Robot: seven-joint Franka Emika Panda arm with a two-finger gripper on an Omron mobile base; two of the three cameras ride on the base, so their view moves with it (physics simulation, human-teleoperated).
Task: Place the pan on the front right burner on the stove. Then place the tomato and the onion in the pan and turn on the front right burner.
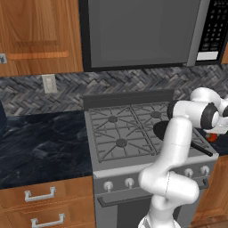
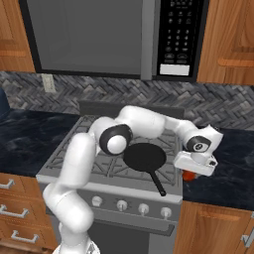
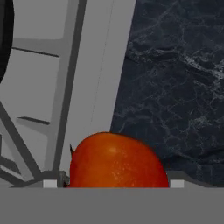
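Pan (image 2: 144, 158) sits on the front right burner grate of the stove (image 2: 74, 149), handle toward the front edge; tomato (image 3: 116, 161) lies on the dark counter (image 3: 175, 87) beside the stove, directly under the gripper (image 2: 196, 167); whether the jaws grip it cannot be told.

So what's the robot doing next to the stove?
The white robot arm is reaching down over a red tomato that lies on the dark counter just right of the stove. Its gripper hangs right above the tomato, but the pictures don't show whether it has got hold of it. The black pan already sits on the front right burner and nothing is in it yet.
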